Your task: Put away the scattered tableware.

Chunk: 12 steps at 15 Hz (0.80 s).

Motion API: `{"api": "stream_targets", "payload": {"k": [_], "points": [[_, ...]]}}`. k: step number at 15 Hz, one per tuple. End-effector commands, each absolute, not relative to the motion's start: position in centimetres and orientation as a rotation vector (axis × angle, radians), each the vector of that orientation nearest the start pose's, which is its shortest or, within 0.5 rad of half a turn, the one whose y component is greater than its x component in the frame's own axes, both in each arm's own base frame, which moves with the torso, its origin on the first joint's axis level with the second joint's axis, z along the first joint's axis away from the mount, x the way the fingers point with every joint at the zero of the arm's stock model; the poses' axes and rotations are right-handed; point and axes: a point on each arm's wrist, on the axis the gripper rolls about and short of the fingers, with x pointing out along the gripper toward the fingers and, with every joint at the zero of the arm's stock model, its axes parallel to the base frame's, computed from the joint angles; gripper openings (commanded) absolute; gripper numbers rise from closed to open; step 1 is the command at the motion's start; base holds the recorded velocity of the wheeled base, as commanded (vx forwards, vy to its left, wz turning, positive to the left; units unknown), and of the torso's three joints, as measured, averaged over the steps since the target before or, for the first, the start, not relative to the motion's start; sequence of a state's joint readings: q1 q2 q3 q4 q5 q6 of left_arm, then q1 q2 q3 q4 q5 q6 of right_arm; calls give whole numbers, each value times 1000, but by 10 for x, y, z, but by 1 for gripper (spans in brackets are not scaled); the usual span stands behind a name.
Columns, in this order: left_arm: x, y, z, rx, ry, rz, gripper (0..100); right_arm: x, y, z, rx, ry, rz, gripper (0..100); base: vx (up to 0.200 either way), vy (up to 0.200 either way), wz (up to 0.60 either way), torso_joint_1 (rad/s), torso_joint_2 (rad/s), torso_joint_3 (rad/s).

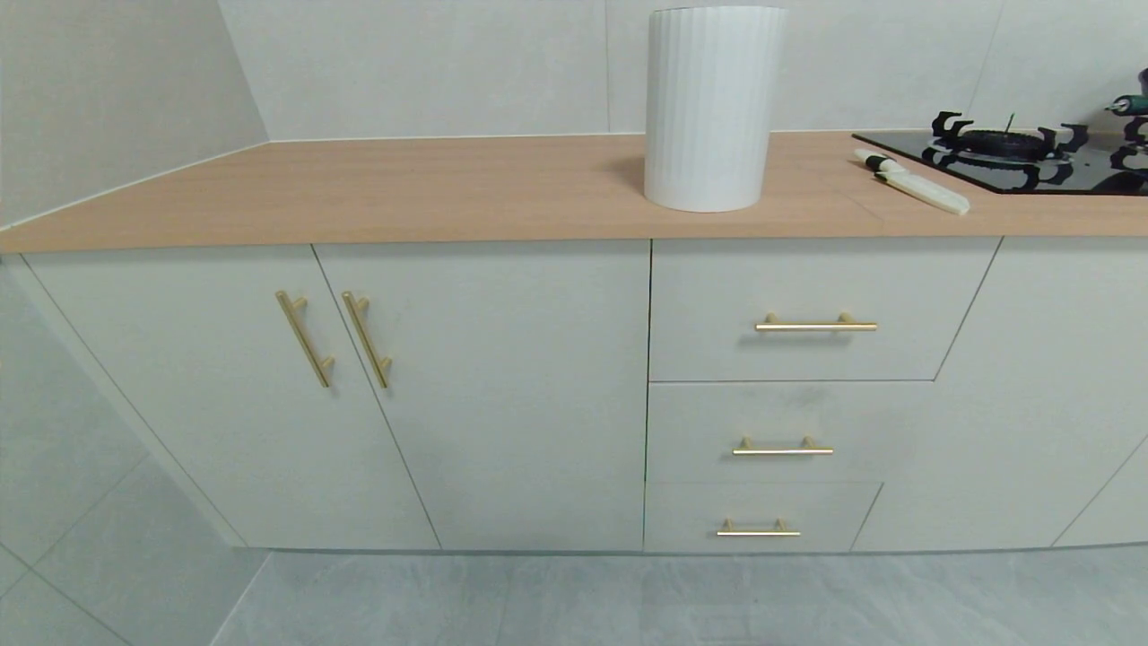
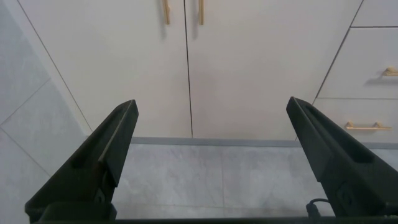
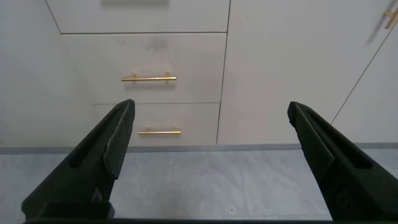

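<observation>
A pale grey cabinet run (image 1: pixel 502 404) fills the head view from 9 to 3 o'clock, capped by a wood-tone countertop (image 1: pixel 404 188) that meets tiled walls at the back. Grey floor tile (image 1: pixel 628 601) spreads along 6 o'clock. At 8 o'clock of the run stand the shut double doors (image 1: pixel 179 377), each with a slanted brass bar beside the seam. At 4 o'clock a stack of three drawers (image 1: pixel 807 278) sits shut, each with a level brass handle (image 1: pixel 816 326). A tall white ribbed container (image 1: pixel 713 108) stands upright on the countertop at 1 o'clock, well forward of the wall. A black glass hob (image 1: pixel 1085 166) with a dark burner grate is set into the counter at 2 o'clock, at the frame's edge. The left gripper (image 2: pixel 211 104) hangs low over the floor tile and faces the seam of the double doors, its two dark fingers (image 2: pixel 106 155) spread wide with nothing between them. The right gripper (image 3: pixel 210 104) hangs as low in front of the lower two drawers, its jaws just as wide and just as empty. The pale utensil (image 1: pixel 910 182), long and slim, lies flat on the countertop at 3 o'clock of the container, just beside the hob's near corner and well apart from both grippers.
</observation>
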<state>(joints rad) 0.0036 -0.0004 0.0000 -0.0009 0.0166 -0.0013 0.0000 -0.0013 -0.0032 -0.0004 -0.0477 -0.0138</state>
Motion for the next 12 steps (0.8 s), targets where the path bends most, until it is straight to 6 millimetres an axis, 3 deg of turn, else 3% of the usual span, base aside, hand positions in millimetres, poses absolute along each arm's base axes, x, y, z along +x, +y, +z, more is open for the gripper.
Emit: {"api": "stream_targets", "payload": {"k": [1, 10, 12], "points": [[-23, 0, 76, -2, -2, 21, 100, -23, -1, 76, -5, 3, -48, 100, 0, 0, 0, 0, 0, 0], [-23, 0, 76, 2, -2, 21, 100, -23, -1, 76, -5, 3, -44, 100, 0, 0, 0, 0, 0, 0], [-23, 0, 76, 2, -2, 21, 100, -23, -1, 76, -3, 3, -44, 100, 200, 0, 0, 7, 5, 5]]}}
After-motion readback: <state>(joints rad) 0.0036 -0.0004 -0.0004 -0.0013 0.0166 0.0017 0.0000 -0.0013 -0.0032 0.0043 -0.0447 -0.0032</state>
